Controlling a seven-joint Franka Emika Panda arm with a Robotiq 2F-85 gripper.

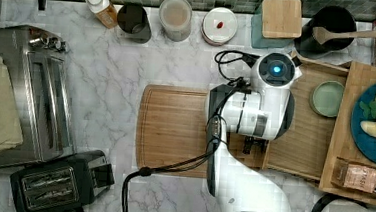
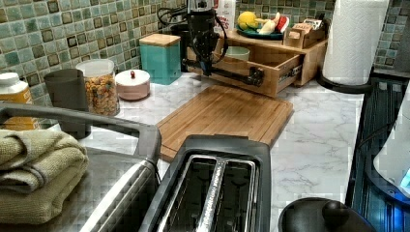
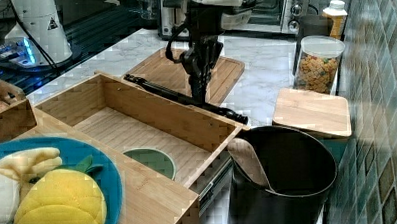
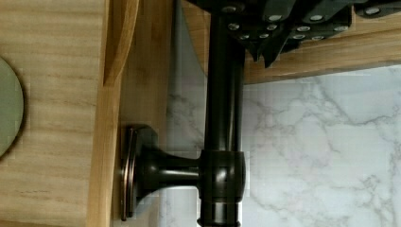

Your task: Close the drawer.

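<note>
The drawer [image 1: 299, 139] stands pulled out from the wooden stand [image 1: 359, 133], and a small green bowl [image 1: 327, 98] sits inside it. A long dark bar handle [image 3: 160, 91] runs along its front panel [image 2: 270, 77]. My gripper [image 3: 199, 94] points down onto that handle, toward one end of the bar, with the fingers shut beside it. In the wrist view the handle [image 4: 224, 118] runs up to the left of the shut fingers [image 4: 265, 42], with its mount fixed to the drawer front [image 4: 142, 71]. In the left view the gripper [image 2: 207, 67] is on the bar's left part.
A bamboo cutting board [image 1: 174, 130] lies on the marble counter just in front of the drawer. A black pot with a wooden spoon [image 1: 331, 31] and a teal box with a wooden lid [image 1: 281, 18] stand beside the drawer. Jars line the back wall; a toaster [image 1: 60, 182] stands farther off.
</note>
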